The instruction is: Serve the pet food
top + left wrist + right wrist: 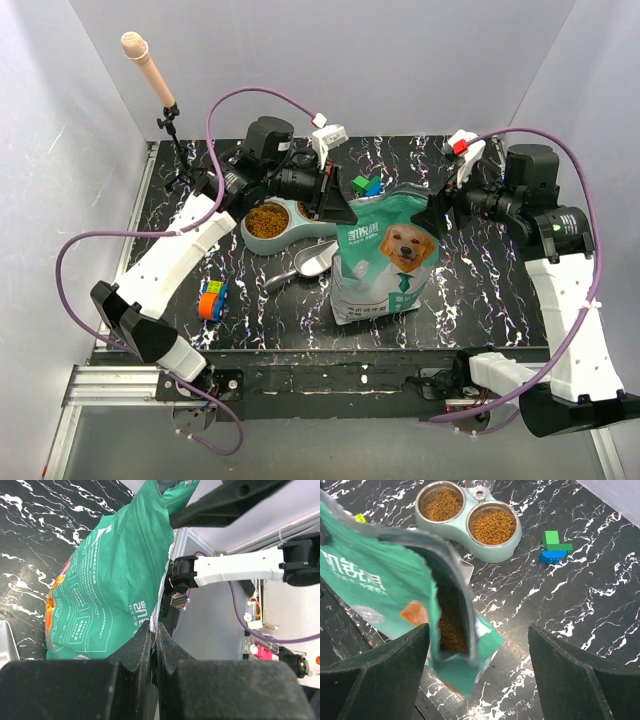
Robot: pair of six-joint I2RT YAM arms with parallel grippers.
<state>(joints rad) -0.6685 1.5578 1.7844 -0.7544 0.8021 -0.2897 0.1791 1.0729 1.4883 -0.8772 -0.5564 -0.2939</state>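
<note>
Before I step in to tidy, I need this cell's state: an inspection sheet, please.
Surface: black marbled table.
Job's things: pet food in both cups of the double bowl and inside the upright pet food bag; metal scoop lies beside the bag.
Clutter: green and blue blocks; colourful toy.
Grippers: left gripper shut on the bag's edge; right gripper open at its mouth.
Cables: purple cables loop from both arms.
Surroundings: microphone on stand; grey walls.

Pet food [266, 220] fills the bowl [296, 238] (scoop [302, 267] just beside it) left of the upright bag [385, 262].
</note>
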